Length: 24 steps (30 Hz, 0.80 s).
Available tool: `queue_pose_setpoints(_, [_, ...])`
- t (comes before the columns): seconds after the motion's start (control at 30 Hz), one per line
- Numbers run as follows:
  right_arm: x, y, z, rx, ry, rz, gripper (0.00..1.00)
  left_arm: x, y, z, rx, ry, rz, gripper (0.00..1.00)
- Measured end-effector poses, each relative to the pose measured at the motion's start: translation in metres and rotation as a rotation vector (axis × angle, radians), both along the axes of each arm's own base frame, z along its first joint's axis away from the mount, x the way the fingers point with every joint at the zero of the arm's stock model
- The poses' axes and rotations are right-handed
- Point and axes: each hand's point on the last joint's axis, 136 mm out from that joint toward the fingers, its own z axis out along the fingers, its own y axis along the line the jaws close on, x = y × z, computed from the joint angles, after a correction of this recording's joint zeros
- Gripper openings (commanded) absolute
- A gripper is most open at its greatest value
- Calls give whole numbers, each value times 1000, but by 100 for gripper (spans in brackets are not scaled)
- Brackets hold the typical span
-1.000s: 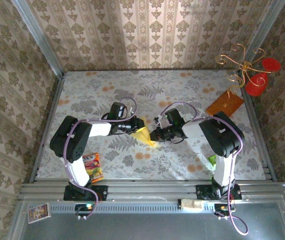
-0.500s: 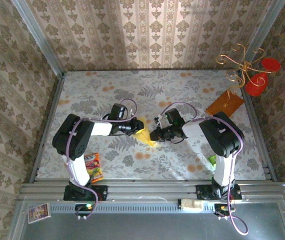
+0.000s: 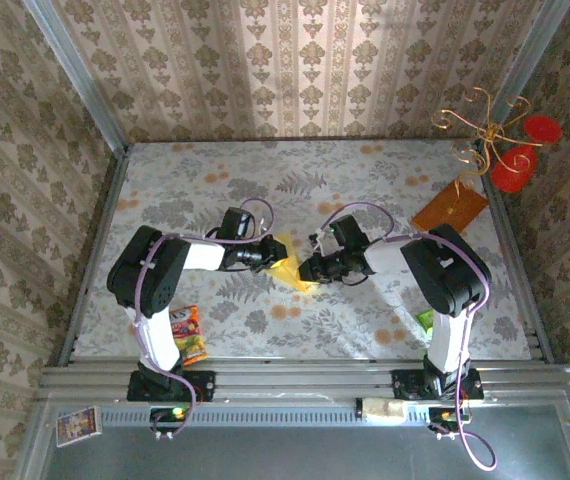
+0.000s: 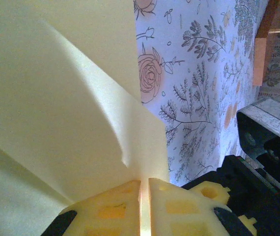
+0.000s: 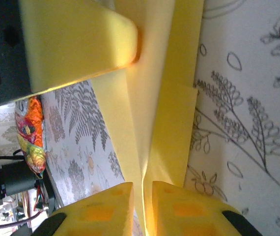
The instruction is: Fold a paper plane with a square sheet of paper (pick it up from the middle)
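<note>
Edges of the folded sheet of thin pale-yellow paper (image 4: 56, 98) run off the left wrist view, so its whole shape cannot be seen there. From above, the paper is only a small yellow patch in the middle of the flowery table (image 3: 365, 190), and the black grippers of both arms can be seen beside it. A small green packet (image 3: 424, 321) is half hidden behind the right arm.

The paper lies between the two arms, with one on each side of it. The left gripper (image 4: 145, 189) has its two yellow fingers (image 4: 110, 211) pressed almost together, and a thin edge of the paper is nipped between them. A fold of the paper runs down into the narrow gap of the right gripper (image 5: 143, 196). It is not clear whether those jaws squeeze the paper or just sit on each side of it
</note>
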Motion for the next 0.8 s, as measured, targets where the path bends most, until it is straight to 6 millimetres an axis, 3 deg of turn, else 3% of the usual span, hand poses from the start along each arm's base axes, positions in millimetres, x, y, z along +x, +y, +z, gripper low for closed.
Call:
queue_pose_setpoints(0.37, [-19, -10, 13, -40, 57, 8, 27, 2, -1, 2, 1, -9, -3, 13])
queue_pose_setpoints(0.63, [-28, -13, 4, -91, 75, 19, 27, 2, -1, 2, 1, -9, -3, 13])
queue_pose_setpoints(0.8, [-29, -13, -1, -112, 77, 27, 20, 2, -1, 1, 2, -8, -3, 13])
